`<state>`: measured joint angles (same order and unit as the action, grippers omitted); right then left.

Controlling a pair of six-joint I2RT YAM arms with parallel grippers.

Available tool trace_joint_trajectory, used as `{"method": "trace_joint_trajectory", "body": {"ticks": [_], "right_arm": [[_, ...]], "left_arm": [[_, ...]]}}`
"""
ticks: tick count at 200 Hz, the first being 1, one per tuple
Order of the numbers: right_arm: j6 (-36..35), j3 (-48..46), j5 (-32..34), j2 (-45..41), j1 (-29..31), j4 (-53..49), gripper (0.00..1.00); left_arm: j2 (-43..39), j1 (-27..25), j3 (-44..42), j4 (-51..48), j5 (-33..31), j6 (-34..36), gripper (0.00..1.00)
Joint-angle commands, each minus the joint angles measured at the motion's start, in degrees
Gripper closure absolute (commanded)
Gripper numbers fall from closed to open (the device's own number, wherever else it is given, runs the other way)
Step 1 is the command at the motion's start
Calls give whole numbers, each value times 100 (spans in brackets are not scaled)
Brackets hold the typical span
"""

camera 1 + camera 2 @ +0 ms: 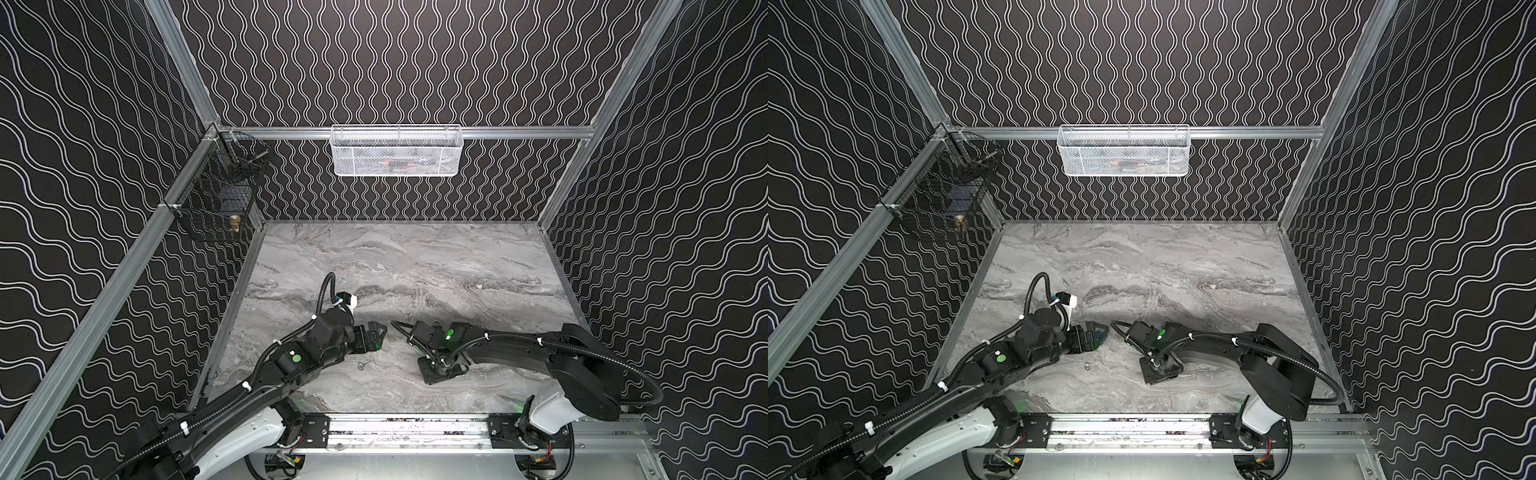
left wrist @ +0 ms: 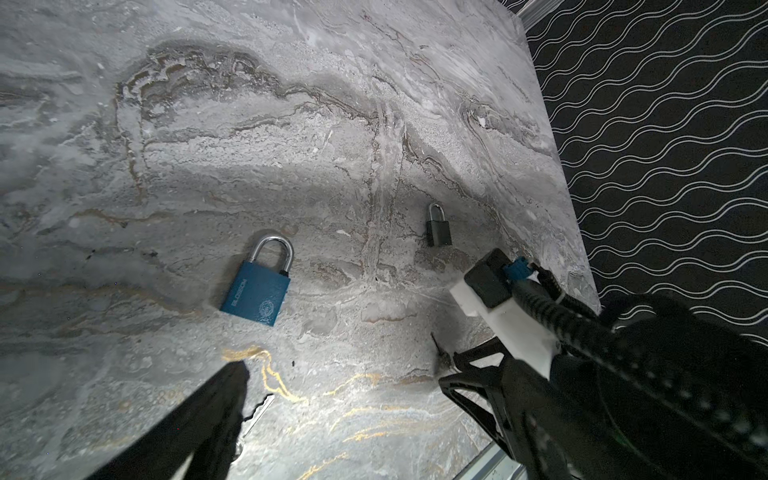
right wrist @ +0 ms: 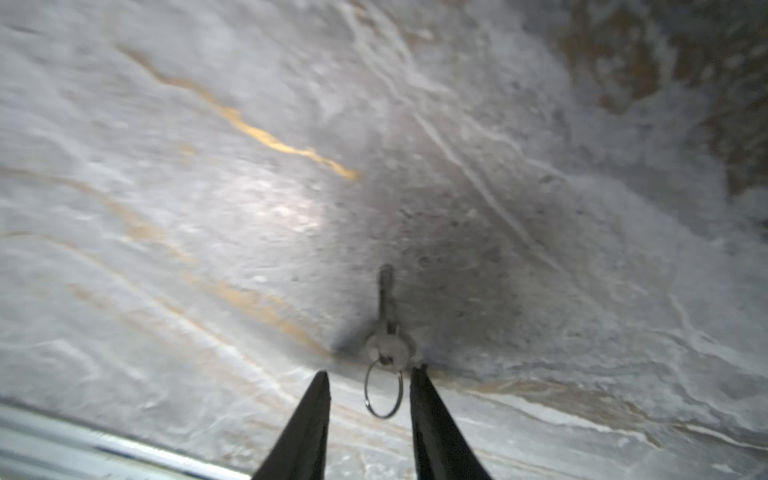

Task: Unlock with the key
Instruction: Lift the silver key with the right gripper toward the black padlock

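Marble tabletop (image 2: pixel 166 145) fills my feeds. My left gripper (image 1: pixel 381 337) hangs spread wide, my right gripper (image 3: pixel 370 376) narrowly parted and empty. The blue padlock (image 2: pixel 255 291) lies flat under the left one, a small black padlock (image 2: pixel 439 232) nearby. The key (image 3: pixel 386 324) rests loose on the marble before the right fingertips.

Item: blue padlock (image 2: pixel 255 293), lying flat on the marble top. With its shackle at twelve o'clock, the brand word "BLOSSOM" runs along the nine o'clock edge of the body. A round emblem (image 2: pixel 266 309) sits toward five o'clock, its lettering too small to read. No other legible text.
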<state>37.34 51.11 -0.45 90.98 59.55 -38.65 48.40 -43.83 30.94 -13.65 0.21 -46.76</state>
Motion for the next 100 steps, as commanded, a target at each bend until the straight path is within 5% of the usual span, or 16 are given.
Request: {"method": "trace_joint_trajectory", "body": {"ticks": [1,100], "right_arm": [[203,100,81,16,4,-22,66],[235,-93,241,144,-2,-202,76]], "left_arm": [[-75,6,-35,-66,-75,-104,1],[-149,5,-20,-191,-31,-101,1]]}}
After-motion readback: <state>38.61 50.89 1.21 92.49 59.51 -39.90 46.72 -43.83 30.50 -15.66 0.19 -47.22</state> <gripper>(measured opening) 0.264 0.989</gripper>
